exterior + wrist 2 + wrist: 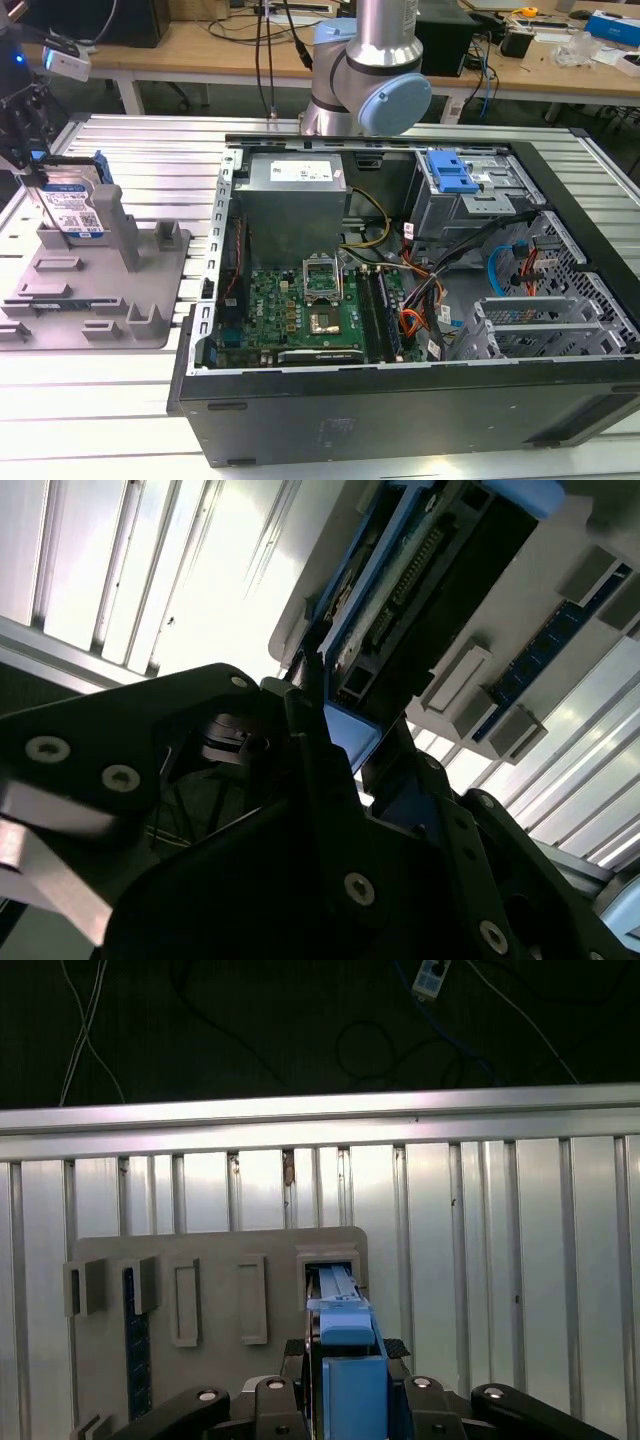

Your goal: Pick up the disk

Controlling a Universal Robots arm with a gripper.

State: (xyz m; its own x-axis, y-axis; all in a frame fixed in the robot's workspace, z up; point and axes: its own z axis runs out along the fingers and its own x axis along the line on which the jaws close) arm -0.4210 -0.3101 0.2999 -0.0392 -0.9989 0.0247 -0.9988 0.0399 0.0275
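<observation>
Your pincer point(38, 170) hangs over the grey fixture point(100, 300) at the exterior view's left, jaws drawn narrow and, by the look of it, clamped on the disk point(72, 208). The disk stands on edge with its label toward the camera, its lower edge down at the fixture's base and one end just beside an upright post point(122, 225); that pose looks deliberate, since a drive propped upright lets the jaws straddle its thin body from above, where one lying flat on the slatted surface point(90, 410) would give them nothing to close on. In both wrist views the blue side rail point(345, 1385) runs up between the black fingers point(312, 780), which sit tight against it on either side; whether the disk has cleared its slot point(330, 1260) you cannot tell, for its bottom edge sits very near the grey base. The open computer case point(400, 400) lies well apart at the exterior view's right, its own blue bracket point(452, 172) inside; the arm point(385, 70) rises behind it.
</observation>
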